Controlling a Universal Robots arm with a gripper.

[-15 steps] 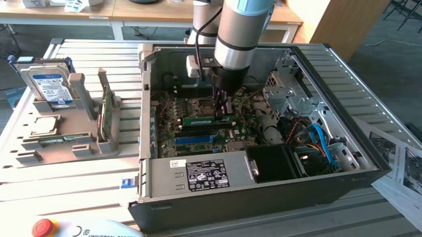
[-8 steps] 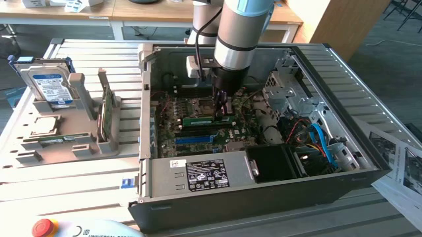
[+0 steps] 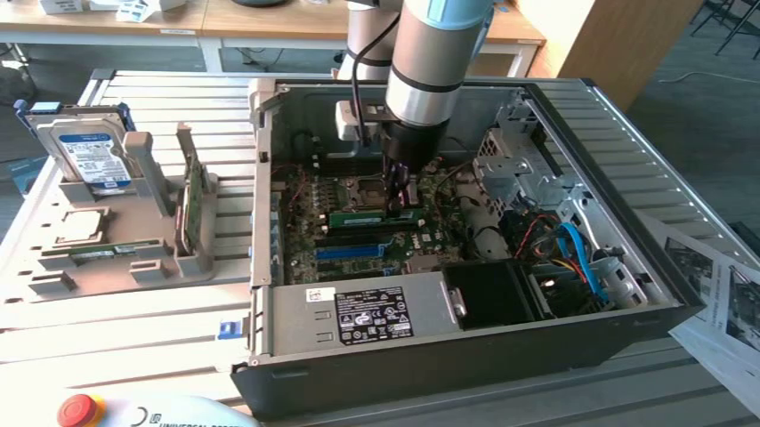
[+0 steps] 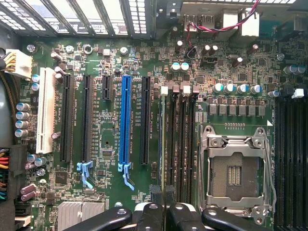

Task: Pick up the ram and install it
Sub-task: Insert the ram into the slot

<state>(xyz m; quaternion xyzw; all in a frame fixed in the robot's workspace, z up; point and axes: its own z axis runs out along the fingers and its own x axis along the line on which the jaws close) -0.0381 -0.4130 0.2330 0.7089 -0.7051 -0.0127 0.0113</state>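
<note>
Right now my gripper [image 3: 400,197] is down inside the open computer case [image 3: 475,356], hanging from the arm above the motherboard [image 4: 115,62]. My fingers [image 4: 150,215] are clenched close together, and between them I hold the ram [image 3: 370,216], a narrow green stick. I grip it nearer its end on the exterior view's right.

The ram runs along the bank of black memory slots [image 4: 182,144], just beside the CPU socket [image 4: 236,168], whose metal frame is closed over bare contacts. It sits between that socket and the expansion slots, where the long blue slot [image 4: 126,120] stands out. I cannot tell whether the stick is pressed fully home or only resting on its slot.

Elsewhere in the case, the power supply [image 3: 362,316] with its white label lies along the near wall. Blue cables [image 3: 576,253] curl in the corner on the exterior view's right, below the metal drive cage [image 3: 511,160].

Well apart from me, on the exterior view's left, a grey parts tray [image 3: 42,285] sits on the slatted table [image 3: 131,342]. It holds a hard drive [image 3: 85,156] standing up, a processor chip [image 3: 77,227] lying flat, a second green stick [image 3: 113,252] lying flat, and a wider green card [image 3: 188,209] on edge. A red stop button [image 3: 77,409] sits at the near edge.
</note>
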